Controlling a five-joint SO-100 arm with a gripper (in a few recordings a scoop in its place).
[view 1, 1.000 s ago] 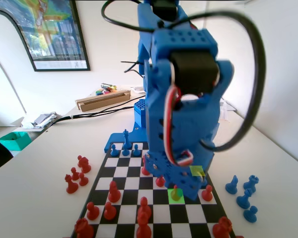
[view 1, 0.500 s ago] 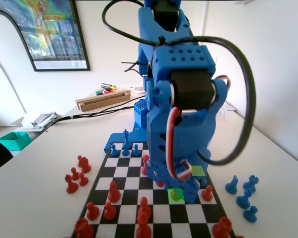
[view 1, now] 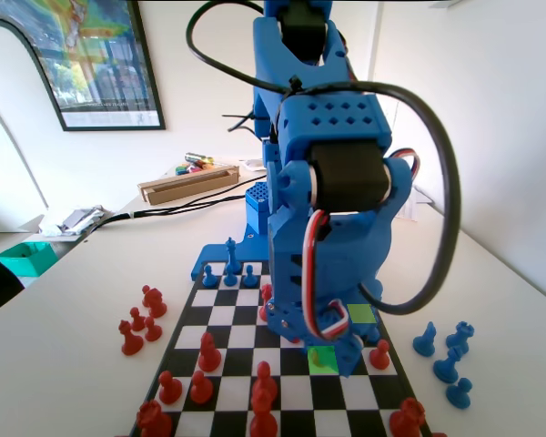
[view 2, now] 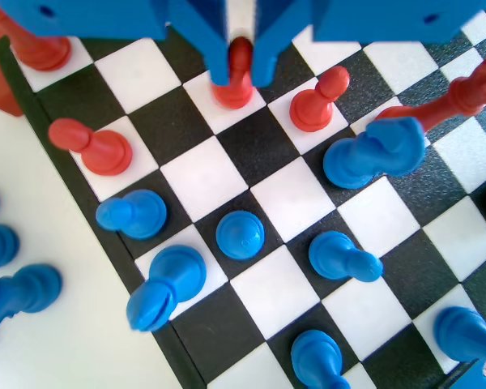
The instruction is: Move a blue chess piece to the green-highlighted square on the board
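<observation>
Fixed view: camera stands low at the board's (view 1: 218, 319) near end, facing along it toward the blue arm (view 1: 332, 209), which rises close in front and masks much of the centre. The bench (view 1: 73, 300), a wall and a framed poster (view 1: 82, 59) lie beyond.

Wrist view: camera rides above the end effector (view 2: 240, 61), looking steeply down at close range on the board (view 2: 227, 170), its dark edge (view 2: 81, 174) running diagonally with bare bench (view 2: 57, 340) at lower left.

Shared ground: both views take in the chequered squares near the end effector (view 1: 332, 350), with red pawns (view 2: 239, 77) and blue pieces (view 2: 240, 235) standing there
</observation>
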